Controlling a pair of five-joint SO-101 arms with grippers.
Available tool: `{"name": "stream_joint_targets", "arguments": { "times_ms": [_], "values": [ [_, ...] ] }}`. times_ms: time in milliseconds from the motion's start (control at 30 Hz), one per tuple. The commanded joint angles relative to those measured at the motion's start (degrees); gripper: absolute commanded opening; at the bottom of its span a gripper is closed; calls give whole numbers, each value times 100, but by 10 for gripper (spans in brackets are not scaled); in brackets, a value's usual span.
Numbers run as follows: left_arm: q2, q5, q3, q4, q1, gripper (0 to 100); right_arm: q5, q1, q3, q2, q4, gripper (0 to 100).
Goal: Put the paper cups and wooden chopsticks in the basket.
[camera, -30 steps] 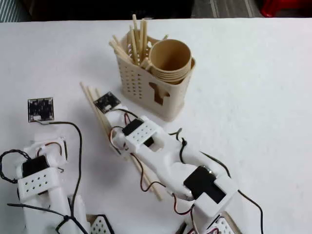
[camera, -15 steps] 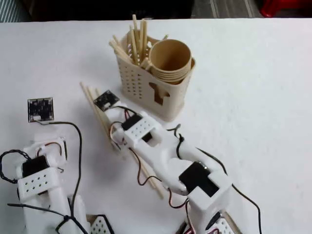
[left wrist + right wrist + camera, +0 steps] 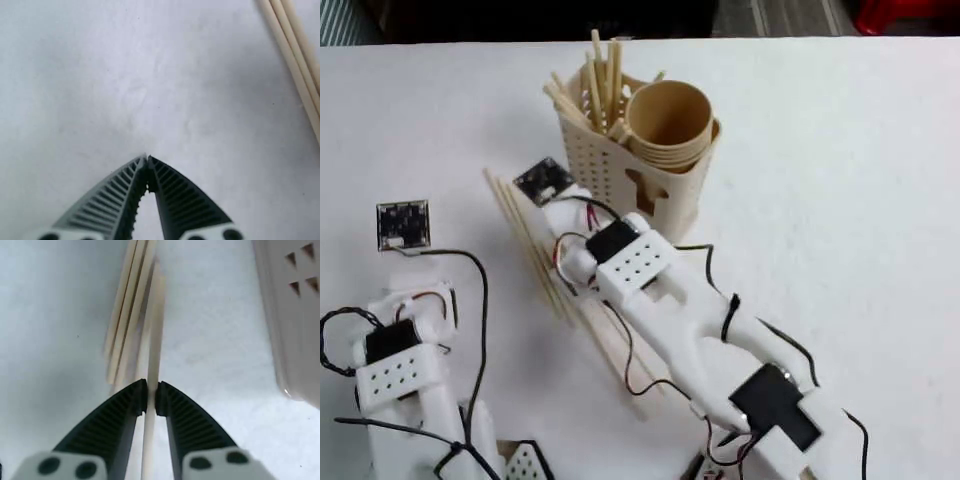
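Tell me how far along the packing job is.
Done: stacked paper cups and upright chopsticks stand in the basket. In hand: the right gripper is shut on one chopstick. Left: the loose chopsticks on the table.

White plastic arms (image 3: 700,330) carry black servos (image 3: 772,400), red-black cables (image 3: 480,290) and ribbed black fingers (image 3: 115,425).

Before you, a white table (image 3: 840,200) sets off a beige basket (image 3: 595,175) patterned with a grid of small dark holes, tan paper cups (image 3: 670,120) and pale, straw-coloured wooden chopsticks (image 3: 525,240). The right arm (image 3: 690,330) and left arm (image 3: 400,385) are white with black blocks, strung with black and red wires (image 3: 483,300). Your left gripper (image 3: 147,160) and right gripper (image 3: 151,387) are black, ribbed in fine parallel lines.
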Motion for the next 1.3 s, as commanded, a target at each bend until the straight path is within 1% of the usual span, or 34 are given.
{"name": "stream_joint_targets", "arguments": {
  "times_ms": [0, 200, 300, 467, 600, 767, 933, 1033, 1167, 1267],
  "values": [
    [-101, -53, 0, -88, -48, 24, 44, 48, -70, -356, 57, 17],
    [-101, -53, 0, -88, -48, 24, -26, -259, -70, 40, -92, 20],
    [-101, -53, 0, -88, -48, 24, -334, -347, -97, 523, -435, 21],
    [-101, -53, 0, -79, -48, 24, -264, -470, -176, 1182, -840, 22],
    [-101, -53, 0, -79, -48, 24, -273, -391, -484, 1596, -831, 23],
    [-101, -53, 0, -79, -48, 24, -246, -338, -545, 1956, -831, 103],
    [-101, -53, 0, -70, -48, 24, -229, -338, -536, 2158, -831, 53],
    [-101, -53, 0, -70, -48, 24, -9, -338, -536, 2246, -787, 14],
    [-101, -53, 0, -70, -48, 24, 44, -330, -554, 2246, -541, 21],
    [-101, -53, 0, -70, -48, 24, 35, -189, -554, 2255, -505, 25]
  ]
}}
